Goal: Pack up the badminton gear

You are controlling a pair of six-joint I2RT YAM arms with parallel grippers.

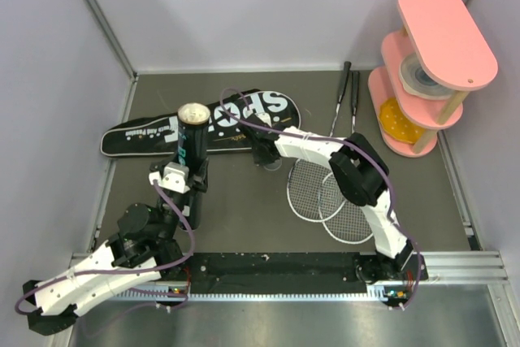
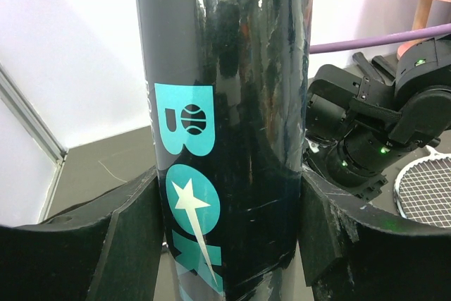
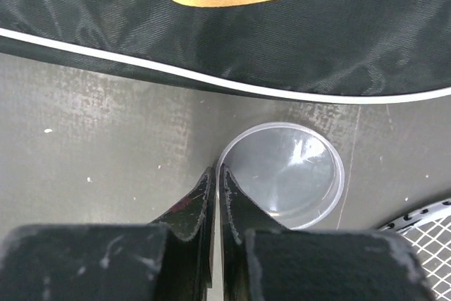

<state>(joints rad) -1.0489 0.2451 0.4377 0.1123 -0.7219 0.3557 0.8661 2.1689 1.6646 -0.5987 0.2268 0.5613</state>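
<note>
Left of centre, we see the left end effector clamped on the shuttle tube, one finger pressed to each side. The tube stands upright, its long axis vertical and its open mouth up. Something pale sits inside the mouth, but we cannot make it out. The tube's foot is cut off in the wrist view and hidden from above, so we cannot tell whether it touches the counter.

Right of centre lie the rackets, their heads overlapping and partly covered by the right arm. Their long axes run from near to far, handles pointing at the back edge.

At mid-counter the right end effector is narrowed to a thin slit, its tips pinching the rim of a clear round lid lying flat just beside the bag's edge.

Beyond it the black bag lies flat, its long axis parallel to the back edge, narrow end toward the left edge. Part of its wide end is hidden by the right arm.

A pink tiered stand fills the back right corner.
</note>
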